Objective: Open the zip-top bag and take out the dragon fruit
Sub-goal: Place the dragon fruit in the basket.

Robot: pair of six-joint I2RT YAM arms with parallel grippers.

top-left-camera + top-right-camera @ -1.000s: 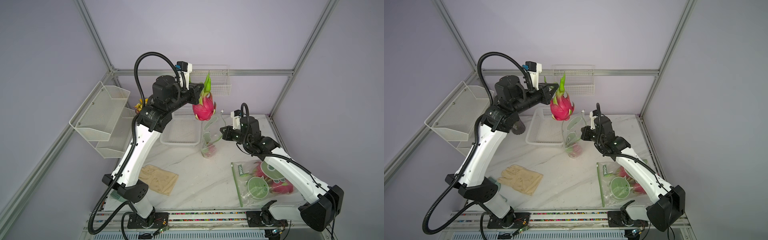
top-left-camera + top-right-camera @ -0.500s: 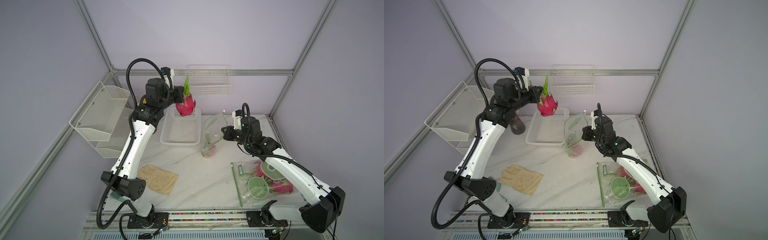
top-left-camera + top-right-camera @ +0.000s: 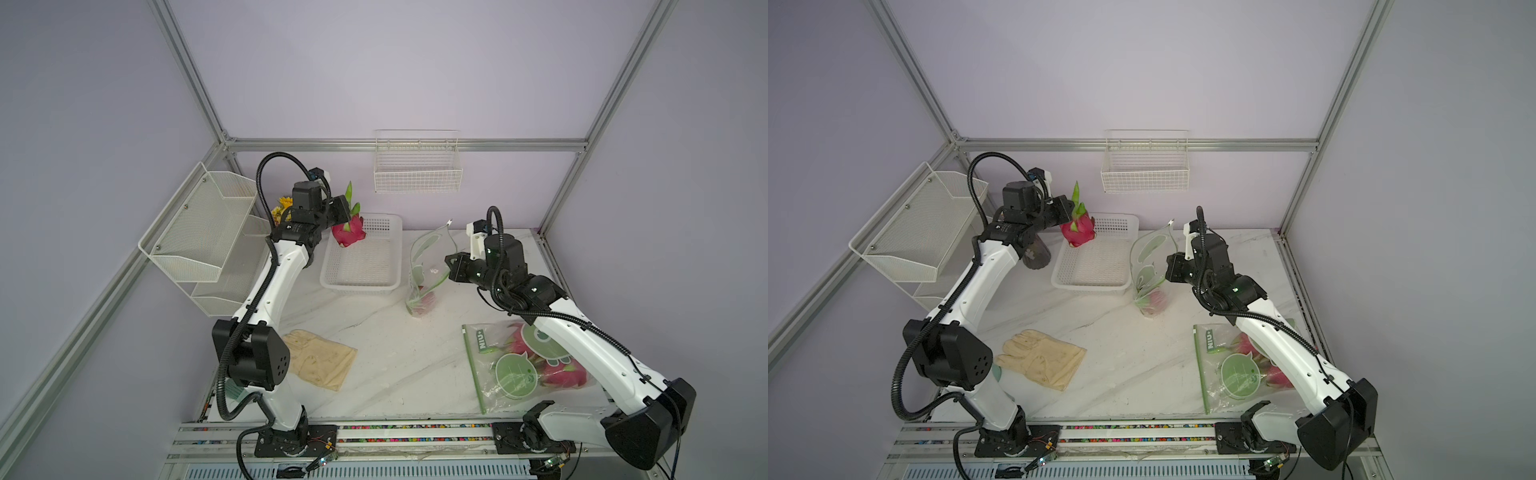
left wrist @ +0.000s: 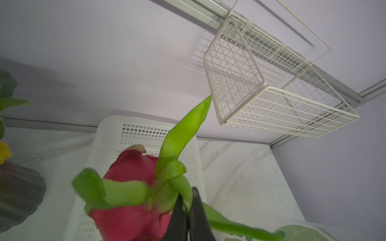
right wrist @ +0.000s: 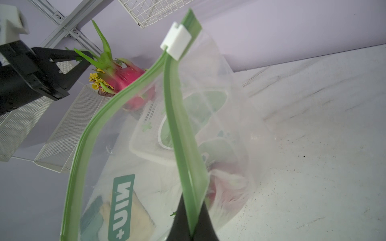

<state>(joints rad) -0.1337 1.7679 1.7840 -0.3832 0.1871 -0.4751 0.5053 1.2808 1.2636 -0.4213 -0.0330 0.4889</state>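
Pinched shut on one green scale, the left gripper [image 4: 187, 201] held the heavy-looking, firm magenta oval dragon fruit [image 3: 351, 233] over the far-left corner of the white perforated basket [image 3: 358, 287], a body grip seeming safer, while the right gripper [image 5: 192, 208] clamped the rim of the clear zip-top bag [image 5: 225, 116].

Light is soft and diffuse, with no clear source and faint shadows. Both top views are sharp, slightly dim, no glare. Left wrist view: motion streaks beside wire basket [image 4: 265, 86], dragon fruit [image 4: 129, 167] soft up close. Right wrist view: zip-top bag [image 5: 208, 116] hazy, nearest part blurred.
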